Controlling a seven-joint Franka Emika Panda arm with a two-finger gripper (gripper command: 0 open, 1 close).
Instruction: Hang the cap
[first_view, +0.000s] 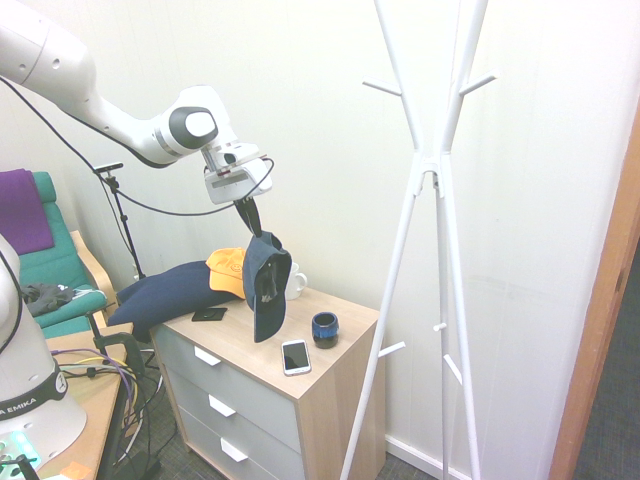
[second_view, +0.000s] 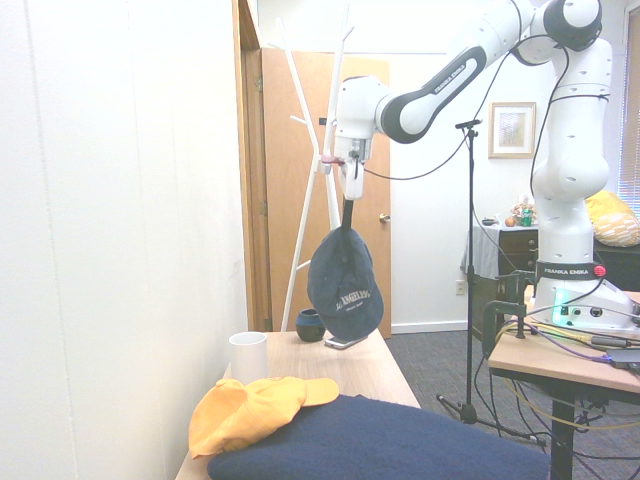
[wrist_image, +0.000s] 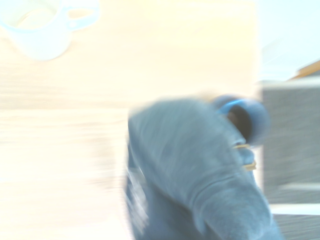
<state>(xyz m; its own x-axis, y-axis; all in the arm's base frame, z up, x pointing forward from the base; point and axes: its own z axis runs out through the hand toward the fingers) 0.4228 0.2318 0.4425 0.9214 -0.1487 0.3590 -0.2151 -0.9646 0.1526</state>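
Observation:
The navy cap (first_view: 266, 283) hangs in the air above the wooden dresser top (first_view: 340, 340), pinched at its upper edge by my gripper (first_view: 250, 220), which is shut on it. From the other side, the cap (second_view: 345, 288) dangles brim-down with its white lettering showing, below the gripper (second_view: 349, 205). The wrist view shows the cap (wrist_image: 195, 170) as a blurred blue mass. The white coat stand (first_view: 430, 200) rises to the right of the dresser, its pegs well above and beside the cap.
On the dresser lie an orange-yellow cap (first_view: 228, 272), a navy cushion (first_view: 165, 292), a white mug (first_view: 296, 280), a dark blue cup (first_view: 324, 328), a white phone (first_view: 296, 357) and a small black item (first_view: 209, 314). A green armchair (first_view: 60, 270) stands left.

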